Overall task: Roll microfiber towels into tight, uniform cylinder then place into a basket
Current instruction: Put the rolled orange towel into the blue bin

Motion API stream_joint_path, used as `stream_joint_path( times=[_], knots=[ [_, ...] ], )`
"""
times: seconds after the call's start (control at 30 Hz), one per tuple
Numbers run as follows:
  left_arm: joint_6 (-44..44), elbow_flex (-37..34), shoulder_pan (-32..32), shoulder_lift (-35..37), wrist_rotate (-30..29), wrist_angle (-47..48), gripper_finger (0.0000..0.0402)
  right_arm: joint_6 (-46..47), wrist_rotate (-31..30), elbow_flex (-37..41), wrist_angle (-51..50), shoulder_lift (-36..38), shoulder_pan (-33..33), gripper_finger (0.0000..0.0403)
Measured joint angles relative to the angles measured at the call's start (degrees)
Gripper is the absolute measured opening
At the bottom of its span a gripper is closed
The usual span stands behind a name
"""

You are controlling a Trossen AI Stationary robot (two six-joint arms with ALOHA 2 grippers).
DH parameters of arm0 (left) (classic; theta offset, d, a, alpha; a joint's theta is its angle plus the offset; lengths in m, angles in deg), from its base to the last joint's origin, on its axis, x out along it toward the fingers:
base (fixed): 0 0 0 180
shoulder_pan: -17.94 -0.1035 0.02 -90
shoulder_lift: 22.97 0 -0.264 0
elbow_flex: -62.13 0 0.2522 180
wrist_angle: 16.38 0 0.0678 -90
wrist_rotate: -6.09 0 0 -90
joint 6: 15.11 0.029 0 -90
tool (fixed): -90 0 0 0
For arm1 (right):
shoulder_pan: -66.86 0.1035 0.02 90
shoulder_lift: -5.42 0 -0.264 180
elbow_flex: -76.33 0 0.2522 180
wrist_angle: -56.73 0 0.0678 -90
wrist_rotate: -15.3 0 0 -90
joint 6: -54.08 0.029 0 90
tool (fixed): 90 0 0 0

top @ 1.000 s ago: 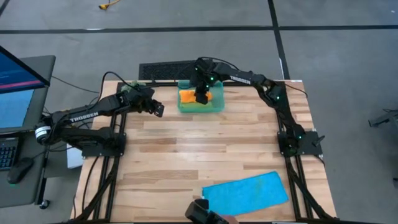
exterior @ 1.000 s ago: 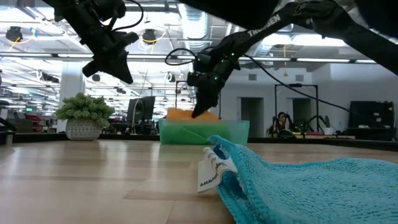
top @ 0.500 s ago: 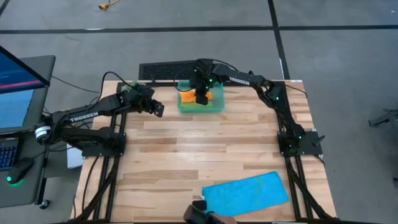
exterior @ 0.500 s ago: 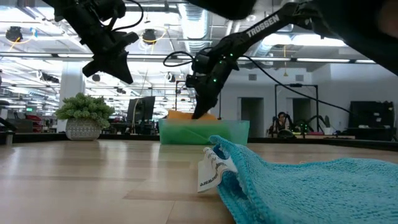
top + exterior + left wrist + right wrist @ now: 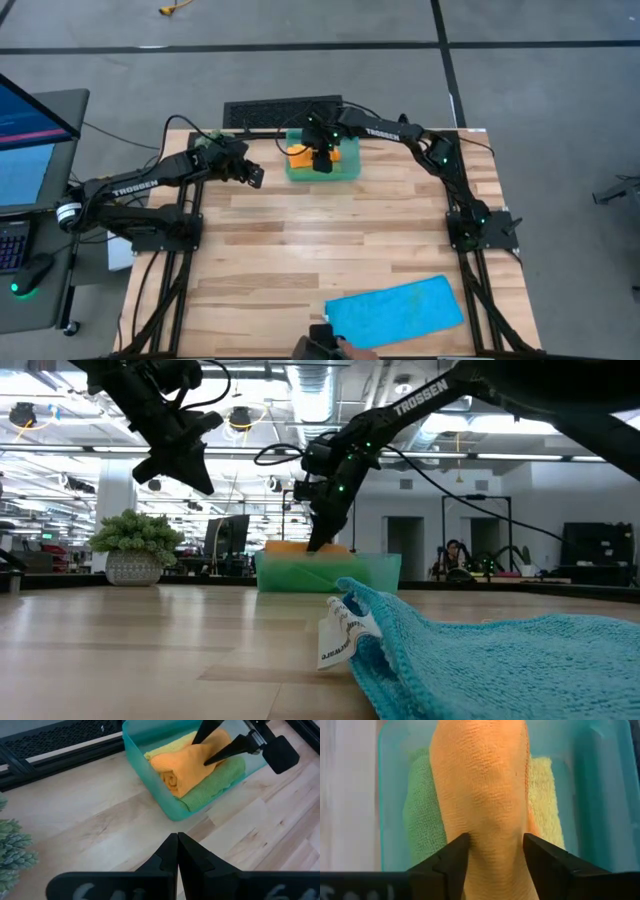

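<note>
Over the last second the right gripper (image 5: 321, 160) has slid a touch toward nine o'clock over the small translucent teal plastic basket (image 5: 350, 172) and spread its fingers, which now stand apart on either side of the rolled orange microfiber towel (image 5: 192, 765) rather than pinching it. That roll lies on top of a green rolled towel (image 5: 215, 787) and a yellow one (image 5: 167, 747), all inside the basket at the table's twelve o'clock edge. I'd say three of four are done; the flat bright blue microfiber towel (image 5: 395, 310) at five o'clock has yet to be rolled. The left gripper (image 5: 252, 176) hangs clamped shut and empty at about ten o'clock. The pale wooden plank table (image 5: 320, 240) carries a spiky green plant ball (image 5: 135, 532); beyond is a bright, open workshop.
</note>
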Motion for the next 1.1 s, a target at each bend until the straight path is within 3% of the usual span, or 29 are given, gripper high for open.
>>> stream_joint_path(
  times=[0.3, 0.53, 0.7, 1.1],
  knots=[
    [0.0, 0.0, 0.0, 0.0, 0.0, 0.0, 0.0, 3.8, 0.3, -5.2, -3.7, 0.1, -1.8, 0.021],
    [0.0, 0.0, 0.0, 0.0, -0.1, 0.0, 0.0, 13.8, 7.3, -11.3, 0.7, 0.2, -4.1, 0.0194],
    [0.0, 0.0, 0.0, 0.0, -0.1, 0.0, 0.0, 24.2, 7.1, -11.4, 7.9, -0.5, -3.1, 0.0168],
    [0.0, 0.0, 0.0, 0.0, 0.0, 0.0, 0.0, 31.2, 3.8, -11.2, 7.3, -6.9, 0.4, 0.0102]
  ],
)
